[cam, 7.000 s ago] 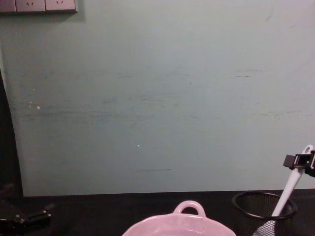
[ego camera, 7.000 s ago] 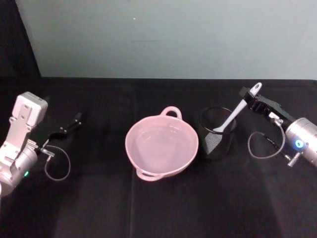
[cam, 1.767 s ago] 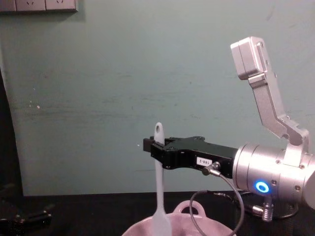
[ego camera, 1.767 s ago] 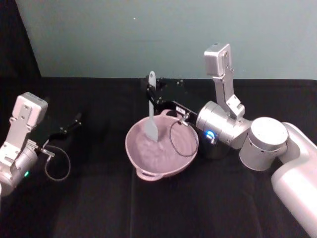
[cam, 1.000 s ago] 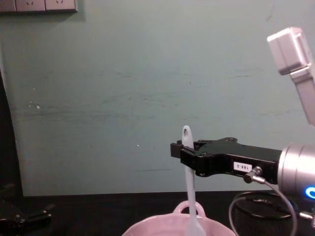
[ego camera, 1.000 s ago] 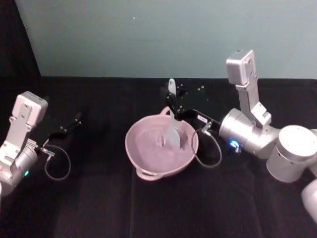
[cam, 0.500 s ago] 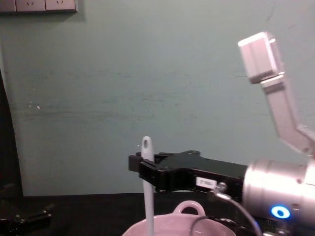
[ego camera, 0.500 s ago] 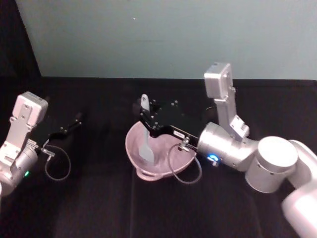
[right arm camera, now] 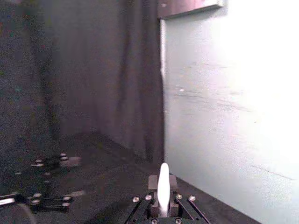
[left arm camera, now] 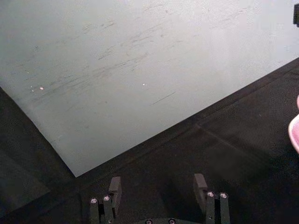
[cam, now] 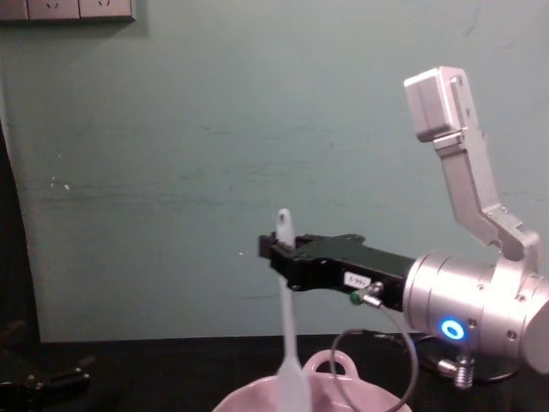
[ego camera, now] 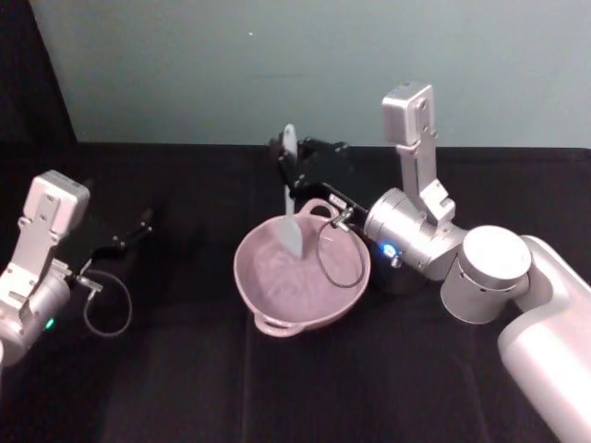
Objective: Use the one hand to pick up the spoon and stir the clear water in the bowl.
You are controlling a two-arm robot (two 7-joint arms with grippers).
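The black two-fingered right gripper point(ego camera: 289, 173) pinches the slim white plastic spoon point(ego camera: 292, 235) near its top, handle near-upright, head dipped in clear water point(ego camera: 282, 277) by the pale-pink wavy-rimmed bowl's point(ego camera: 238, 272) far rim; the left gripper point(left arm camera: 157, 183) idles, fingers apart, near the tabletop's point(ego camera: 185, 388) left edge.

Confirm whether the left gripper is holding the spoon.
No, the right gripper holds the spoon over the bowl; the left gripper sits empty, off to the left.

- The right pincer point(right arm camera: 163, 206) is clamping the white spoon point(right arm camera: 163, 185), whose handle end is sticking up between its fingers.
- A dark curtain point(right arm camera: 93, 70) is hanging beside a pale wall point(right arm camera: 233, 116), behind the black tabletop point(right arm camera: 107, 186).
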